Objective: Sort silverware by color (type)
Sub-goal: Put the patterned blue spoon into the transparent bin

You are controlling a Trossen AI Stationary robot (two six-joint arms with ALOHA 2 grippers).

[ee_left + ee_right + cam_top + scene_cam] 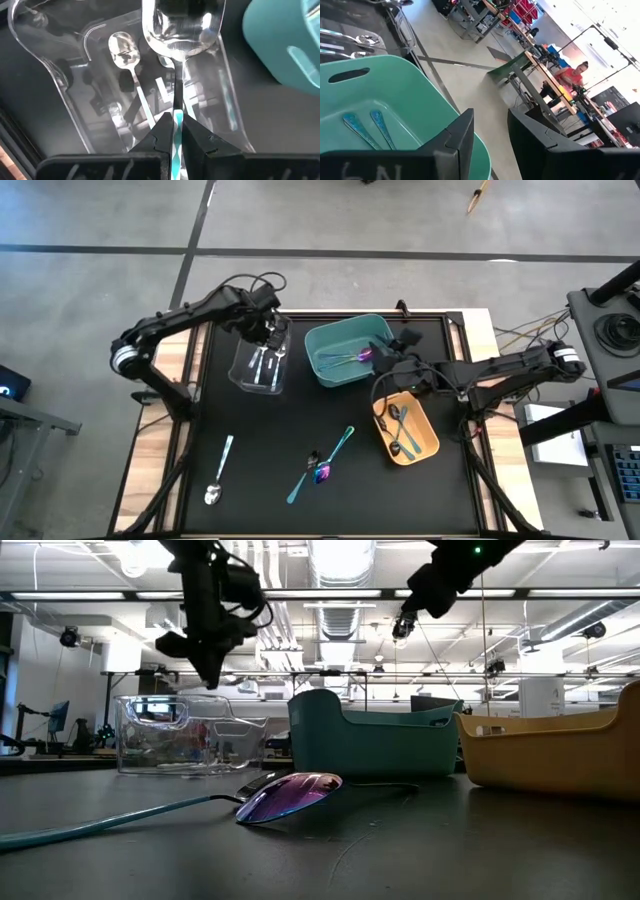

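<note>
Black mat (250,480) covers the table, teal bin (345,352) roughly mid-mat as reference. Nearest the front edge, left of the bin: one silver spoon (218,472) loose on the mat. Closer in, below the bin: iridescent purple spoon (322,472) lying against a teal-handled utensil (325,461), touching or crossed.

Orange bin (408,430) sits right and forward of the teal bin, holds dark spoons (400,426), count unclear. Teal bin holds an iridescent purple piece (364,354) plus teal-handled pieces (370,129) on its floor.

Right gripper (490,132) hovers above the teal bin's right rim, fingers apart with a narrow gap, nothing between them.

Clear bin (260,367) is just left of the teal bin, holds silver spoons (125,50). Left gripper (178,131) hangs over the clear bin, clamped on a shiny spoon with teal handle (179,35), bowl pointing out to the side.
</note>
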